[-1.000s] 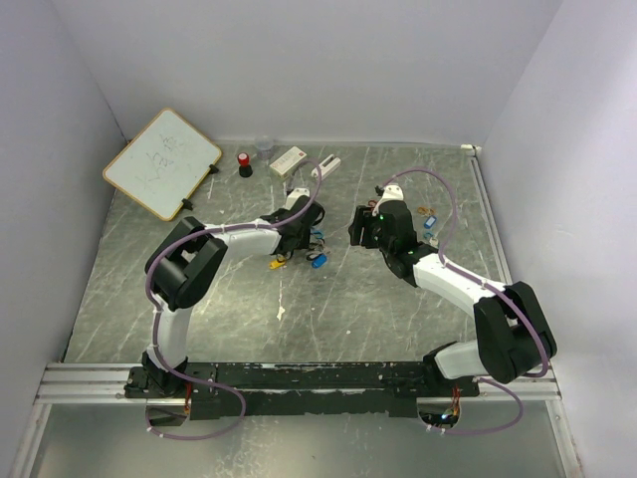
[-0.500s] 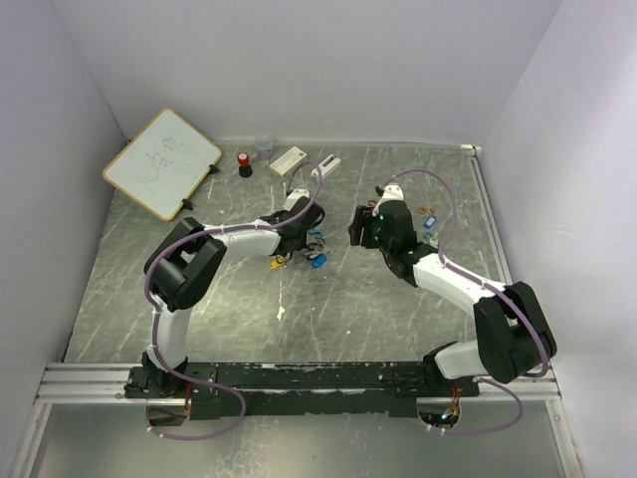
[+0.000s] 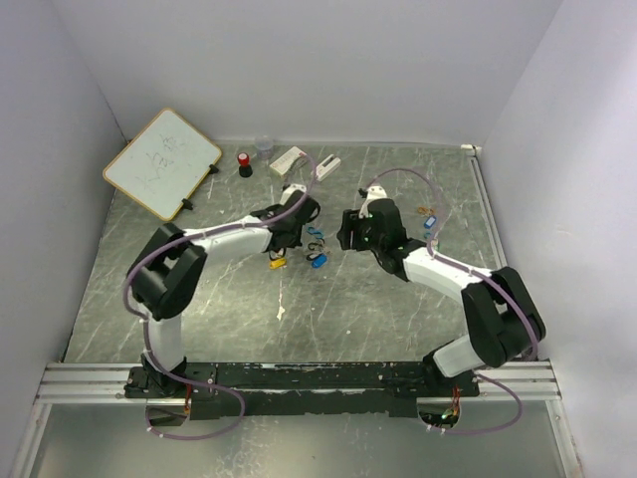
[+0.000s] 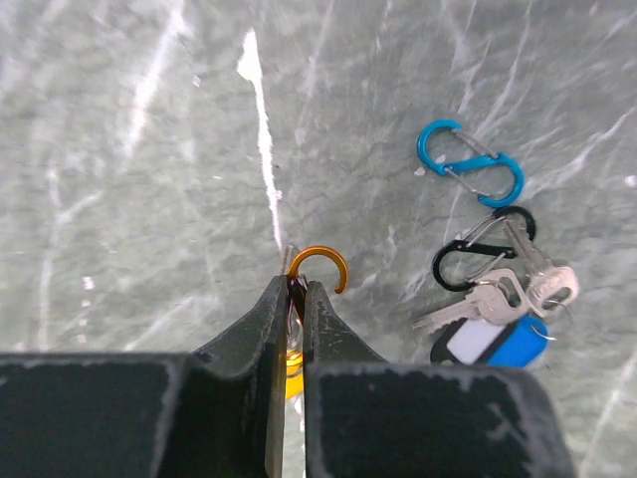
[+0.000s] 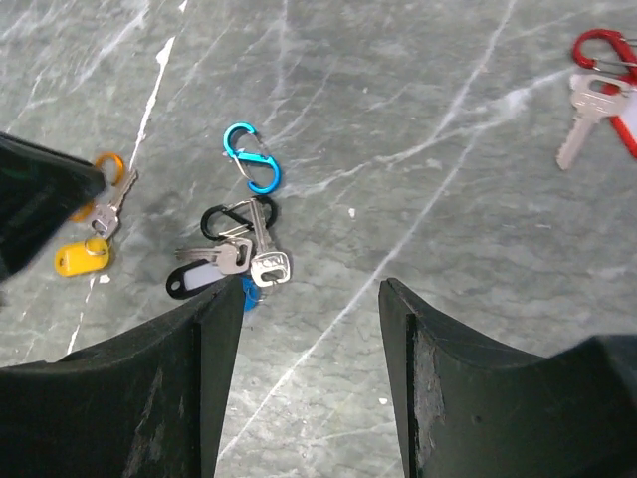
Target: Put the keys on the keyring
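Observation:
My left gripper (image 4: 296,284) is shut on an orange carabiner keyring (image 4: 320,263), held low over the table. A yellow key tag (image 4: 288,358) shows between its jaws. To the right lie a blue carabiner (image 4: 470,164) and a black carabiner (image 4: 476,261) with silver keys (image 4: 523,289) and a blue-and-white tag (image 4: 493,344). My right gripper (image 5: 314,289) is open and empty, hovering just right of that bunch. The right wrist view shows the blue carabiner (image 5: 251,157), black carabiner (image 5: 231,221), orange ring (image 5: 107,167) and yellow tag (image 5: 80,259). In the top view both grippers (image 3: 284,242) (image 3: 344,237) flank the keys.
An orange carabiner lies at the far right, with a small blue tag (image 3: 430,223) near it. At the back stand a whiteboard (image 3: 162,162), a red-capped black cylinder (image 3: 243,163), a clear cup (image 3: 264,146) and two white blocks (image 3: 289,159) (image 3: 326,165).
My right gripper has moved left towards the key bunch. The left arm's elbow has swung left and its gripper has shifted slightly, now shut on the orange keyring.

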